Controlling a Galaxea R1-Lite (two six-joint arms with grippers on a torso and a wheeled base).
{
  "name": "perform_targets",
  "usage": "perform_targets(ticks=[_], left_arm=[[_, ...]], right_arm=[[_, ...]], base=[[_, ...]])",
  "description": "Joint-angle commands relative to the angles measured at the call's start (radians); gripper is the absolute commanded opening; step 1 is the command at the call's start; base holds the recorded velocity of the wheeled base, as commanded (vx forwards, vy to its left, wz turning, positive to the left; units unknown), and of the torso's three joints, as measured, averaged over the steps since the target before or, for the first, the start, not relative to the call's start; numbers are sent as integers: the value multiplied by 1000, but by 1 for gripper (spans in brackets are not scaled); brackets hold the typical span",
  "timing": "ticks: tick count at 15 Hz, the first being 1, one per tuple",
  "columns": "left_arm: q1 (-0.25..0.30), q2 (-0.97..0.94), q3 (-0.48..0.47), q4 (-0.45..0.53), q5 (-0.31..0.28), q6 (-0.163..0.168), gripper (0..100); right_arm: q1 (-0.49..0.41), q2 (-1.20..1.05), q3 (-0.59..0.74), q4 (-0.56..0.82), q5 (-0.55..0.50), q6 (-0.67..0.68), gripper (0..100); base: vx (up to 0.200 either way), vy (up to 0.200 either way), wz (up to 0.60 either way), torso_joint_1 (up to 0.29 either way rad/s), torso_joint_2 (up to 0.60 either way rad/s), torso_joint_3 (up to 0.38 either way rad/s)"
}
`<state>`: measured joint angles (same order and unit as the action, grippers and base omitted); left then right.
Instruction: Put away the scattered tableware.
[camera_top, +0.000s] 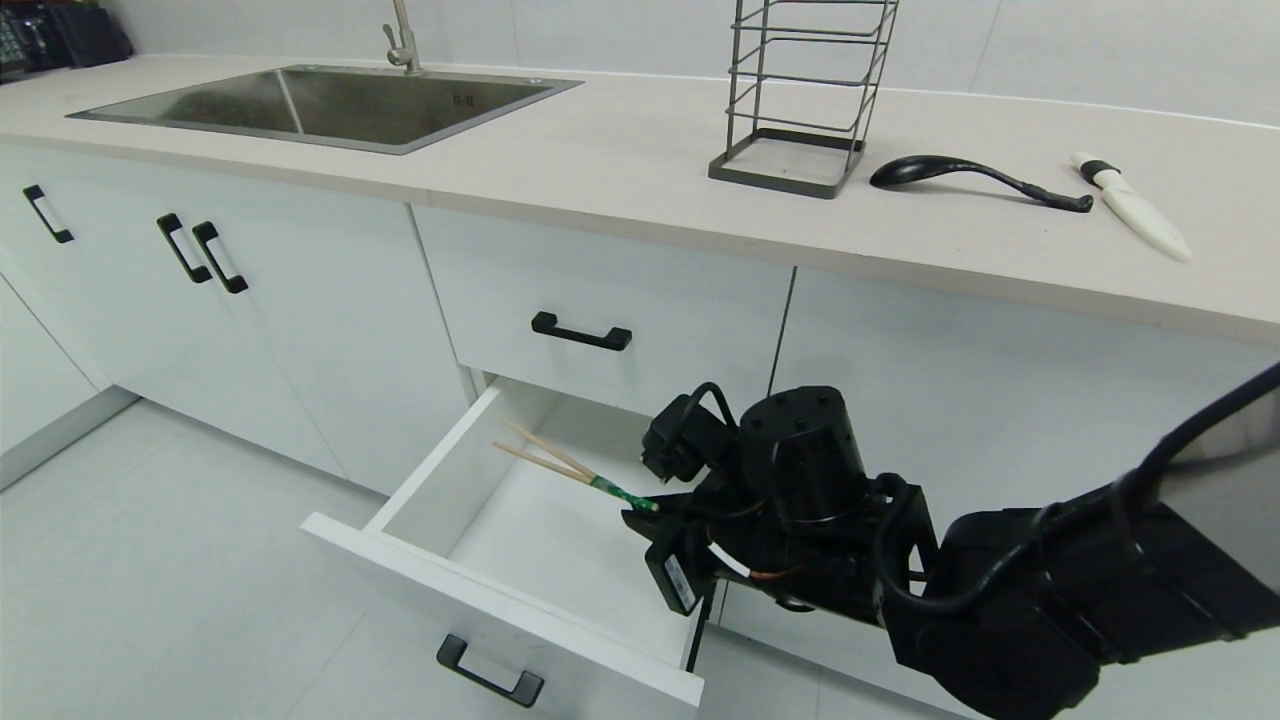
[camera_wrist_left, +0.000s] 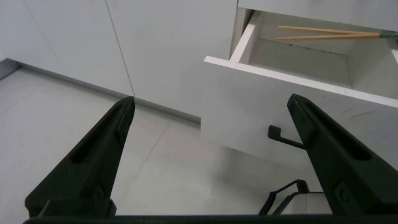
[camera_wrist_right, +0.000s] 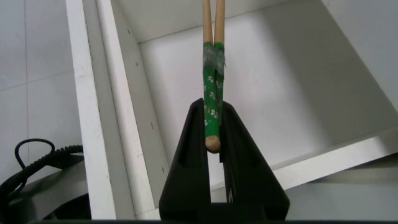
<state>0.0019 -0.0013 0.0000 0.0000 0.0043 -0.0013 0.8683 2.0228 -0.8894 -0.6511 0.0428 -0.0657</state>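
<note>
Holding chopsticks (camera_top: 560, 468) clamped by their green ends, the right end effector (camera_top: 640, 510) hangs over the open drawer (camera_top: 480, 590); the left end effector (camera_wrist_left: 210, 99) gapes wide. Above it on the bench (camera_top: 620, 160), ladle (camera_top: 960, 170) and knife (camera_top: 1130, 210) are not yet stored.

drawer (camera_top: 432, 462): open top, passable | upper drawer (camera_top: 620, 290): overhangs rear
</note>
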Motion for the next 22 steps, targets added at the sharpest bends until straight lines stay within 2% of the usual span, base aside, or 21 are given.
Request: perform_targets(ticks=[1, 16, 22], left_arm=[[0, 1, 0, 0, 0, 0, 100], [1, 1, 0, 0, 0, 0, 100], [0, 1, 0, 0, 0, 0, 100]], right_arm=[[1, 16, -13, -1, 0, 0, 0], [3, 54, -40, 2, -3, -2, 0], [-25, 102, -51, 1, -1, -2, 0]], base=[[0, 0, 0, 0, 0, 0], [0, 0, 0, 0, 0, 0], [0, 0, 0, 0, 0, 0]])
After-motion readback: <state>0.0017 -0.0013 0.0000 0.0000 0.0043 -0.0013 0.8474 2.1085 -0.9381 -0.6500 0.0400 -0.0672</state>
